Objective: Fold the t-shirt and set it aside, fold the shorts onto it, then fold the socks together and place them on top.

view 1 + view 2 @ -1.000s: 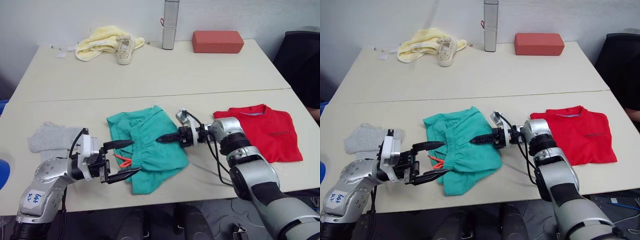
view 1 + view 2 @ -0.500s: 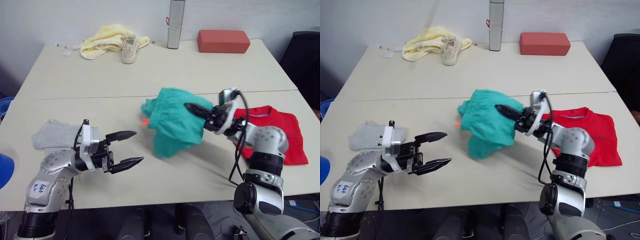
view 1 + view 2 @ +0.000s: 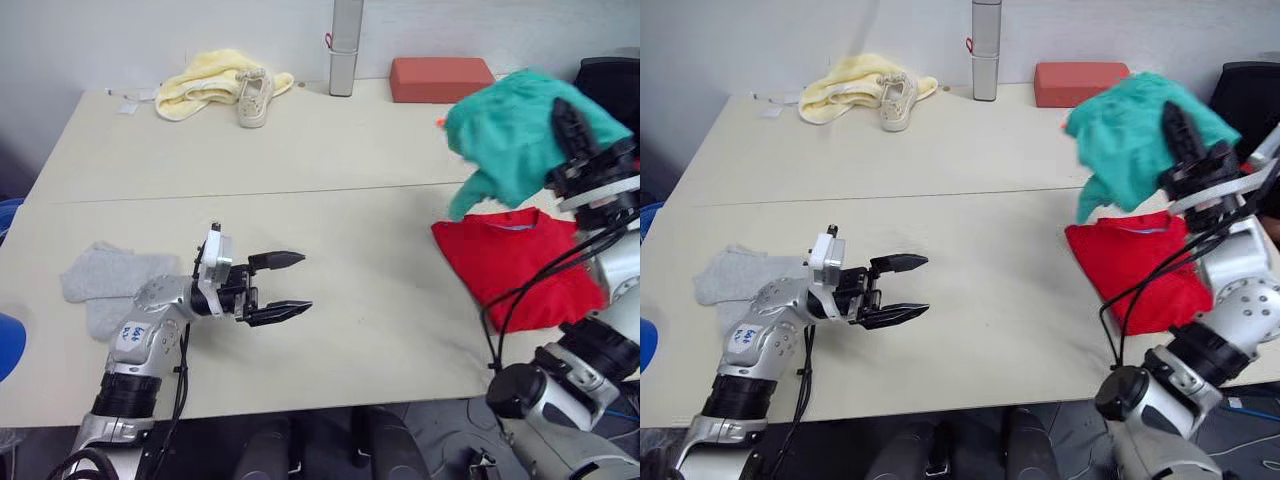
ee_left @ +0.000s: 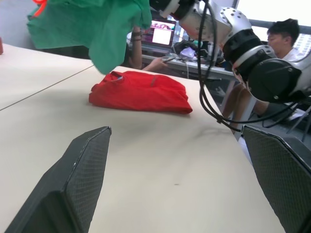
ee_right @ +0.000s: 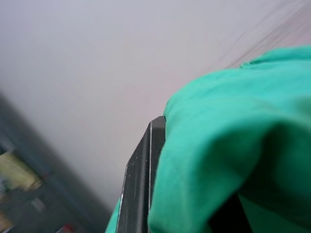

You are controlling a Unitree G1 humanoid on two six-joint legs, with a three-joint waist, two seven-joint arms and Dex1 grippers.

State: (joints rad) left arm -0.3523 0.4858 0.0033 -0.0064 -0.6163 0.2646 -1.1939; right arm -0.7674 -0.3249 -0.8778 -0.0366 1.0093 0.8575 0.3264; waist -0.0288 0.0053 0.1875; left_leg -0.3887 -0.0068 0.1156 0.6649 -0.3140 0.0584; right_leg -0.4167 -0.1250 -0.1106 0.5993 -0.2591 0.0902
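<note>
My right gripper (image 3: 565, 118) is shut on the teal-green shorts (image 3: 515, 135) and holds them bunched in the air at the right, above the far edge of the t-shirt (image 3: 510, 268). In the right wrist view the shorts (image 5: 233, 160) wrap one of the fingers (image 5: 141, 179). The red t-shirt lies folded on the table's right side, also seen in the left wrist view (image 4: 141, 92). The grey socks (image 3: 105, 288) lie flat at the left, beside my left gripper (image 3: 305, 282). That gripper hovers open well above the tabletop with nothing between its fingers.
At the far edge lie a pale yellow cloth (image 3: 210, 80) with a beige sneaker (image 3: 250, 97), a tall grey cylinder (image 3: 345, 45) and a red-brown block (image 3: 440, 78). A black chair (image 3: 610, 72) stands at the far right. A seated person (image 4: 282, 36) is beyond the table.
My right gripper has carried the shorts up off the table's middle and to the right, over the t-shirt. The left gripper stays open and has shifted a little to the right.
</note>
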